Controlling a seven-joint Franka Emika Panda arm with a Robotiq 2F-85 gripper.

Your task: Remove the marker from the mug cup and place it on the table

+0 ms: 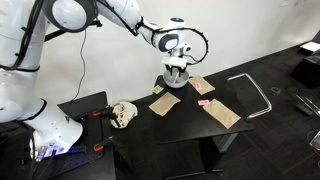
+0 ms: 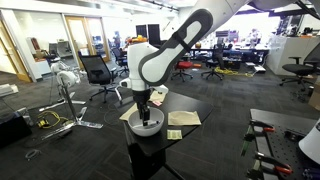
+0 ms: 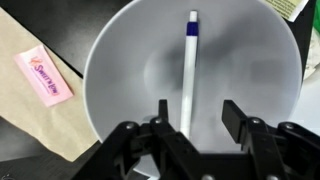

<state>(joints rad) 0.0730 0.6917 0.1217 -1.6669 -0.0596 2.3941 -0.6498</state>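
Observation:
In the wrist view a white marker with a blue cap (image 3: 190, 70) lies inside a wide white cup or bowl (image 3: 120, 80). My gripper (image 3: 197, 112) hangs right over it, fingers open, with the marker's lower end between them but not clamped. In both exterior views the gripper (image 1: 176, 70) (image 2: 144, 110) points down into the white cup (image 1: 175, 82) (image 2: 148, 124) on the black table (image 1: 250, 100).
Brown paper napkins (image 1: 164, 103) (image 1: 222, 113) lie around the cup, with a pink sweetener packet (image 3: 45, 78) on one. A crumpled beige object (image 1: 123, 113) sits on the floor by the lower black stand. A metal frame (image 1: 255, 92) lies on the floor beyond the table.

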